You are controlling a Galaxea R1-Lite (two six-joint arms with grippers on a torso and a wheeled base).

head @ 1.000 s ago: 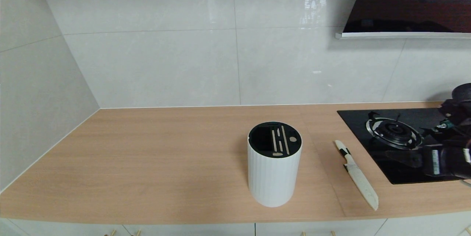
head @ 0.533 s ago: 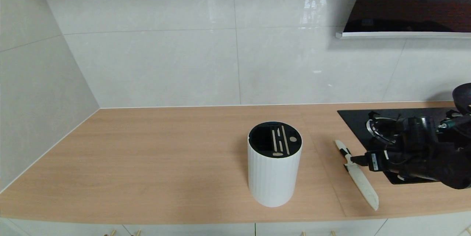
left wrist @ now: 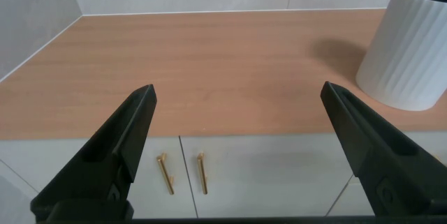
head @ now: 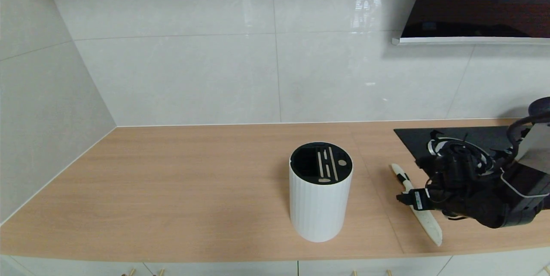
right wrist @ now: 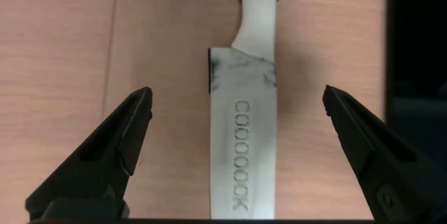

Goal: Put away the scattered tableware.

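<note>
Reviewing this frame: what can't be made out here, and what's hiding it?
Head view: the knife midsection, covered by the right end effector.
Right wrist view: knife tip and handle end, cut off by the edges.
Left wrist view: the knife holder slots, beyond the picture's edge.

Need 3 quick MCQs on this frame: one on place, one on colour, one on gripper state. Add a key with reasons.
1. Where does the knife lie?
A. In a slot of the holder
B. On the counter, between the holder and the hob
C. On the hob

2. What colour is the holder's slotted top?
A. Black
B. White
C. Red

3. What is the state of the right gripper?
A. Shut on the knife
B. Open, above the knife
C. Shut, empty

Key:
1 B: the head view shows it flat on the wood, off the hob.
2 A: the top is black above white ribbed sides.
3 B: the right wrist view shows the fingers spread to either side of the blade, not touching it.
</note>
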